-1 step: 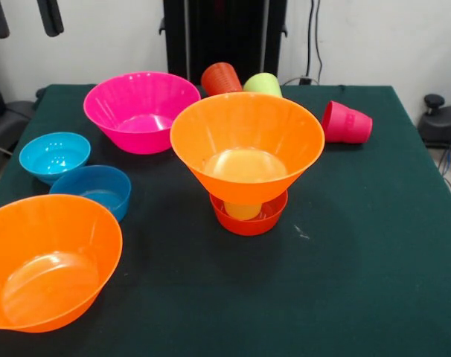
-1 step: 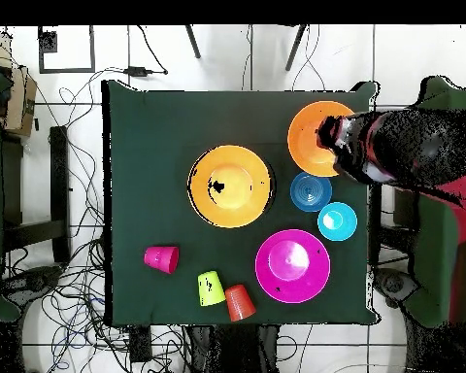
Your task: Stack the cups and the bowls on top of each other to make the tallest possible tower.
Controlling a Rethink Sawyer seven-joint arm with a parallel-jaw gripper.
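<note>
A large orange bowl (image 1: 246, 145) sits on a pale yellow cup (image 1: 242, 210) inside the red-orange bowl (image 1: 248, 217), mid-tabletop (image 1: 359, 260). Arm (image 2: 412, 151) overhangs the second orange bowl (image 2: 310, 136); jaw is open.

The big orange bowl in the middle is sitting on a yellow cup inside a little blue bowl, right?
Nearly. The little bowl underneath is red-orange, not blue, as the front view shows. The big orange bowl does sit on a yellow cup inside it. The two blue bowls stand apart, off to the side.
</note>
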